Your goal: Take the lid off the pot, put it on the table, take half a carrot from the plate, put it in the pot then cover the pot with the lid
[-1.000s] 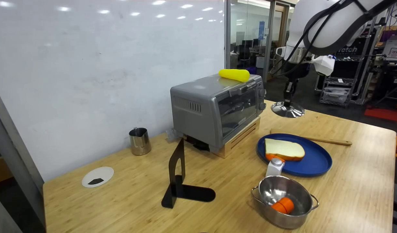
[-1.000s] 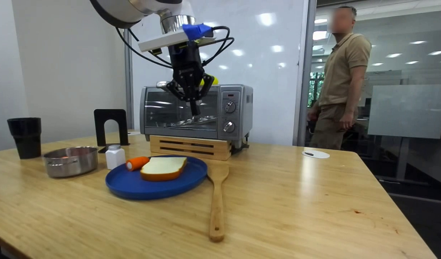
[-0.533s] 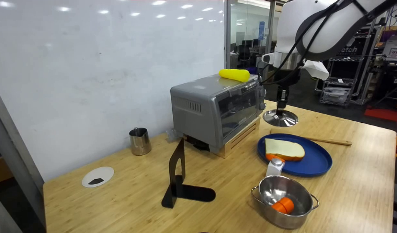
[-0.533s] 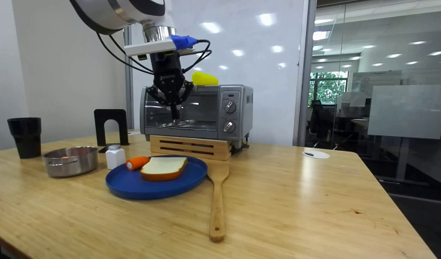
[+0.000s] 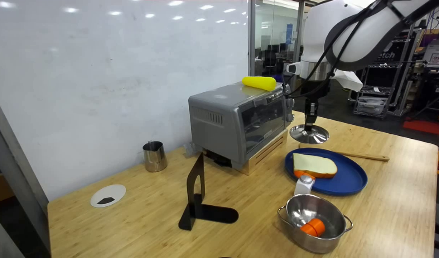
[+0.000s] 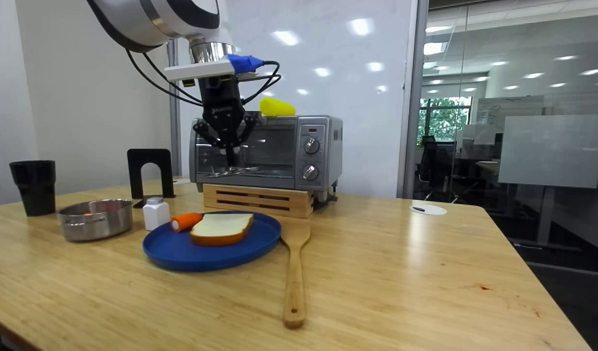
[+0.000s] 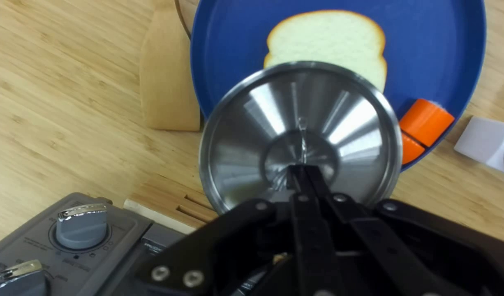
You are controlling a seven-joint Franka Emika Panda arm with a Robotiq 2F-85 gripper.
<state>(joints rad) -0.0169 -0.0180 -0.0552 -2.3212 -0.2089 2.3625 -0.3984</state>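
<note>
My gripper [image 7: 303,167] is shut on the handle of the silver lid [image 7: 350,127], which hangs in the air, tilted slightly. In the wrist view the lid overlaps the near rim of the blue plate [image 7: 231,45] and part of the bread. Uncovered, the steel pot [image 5: 309,244] stands on the wooden table [image 6: 401,273], with an orange carrot piece [image 5: 315,227] inside. Another orange carrot piece [image 6: 186,222] lies on the plate beside the bread slice [image 6: 223,228]. In an exterior view the lid [image 6: 230,171] hangs before the oven door.
A toaster oven [image 5: 219,129] on a wooden stand rises close beside the gripper, a yellow object [image 5: 259,83] on top. Between plate and pot stands a white shaker [image 6: 156,213]. A wooden spatula [image 6: 294,273] lies along the plate. A black bookend [image 5: 196,208] and black cup [image 6: 34,187] stand farther off.
The arm has come down with the lid and shifted leftward in both exterior views, slowing in the last half second. A person behind the glass has left the view.
</note>
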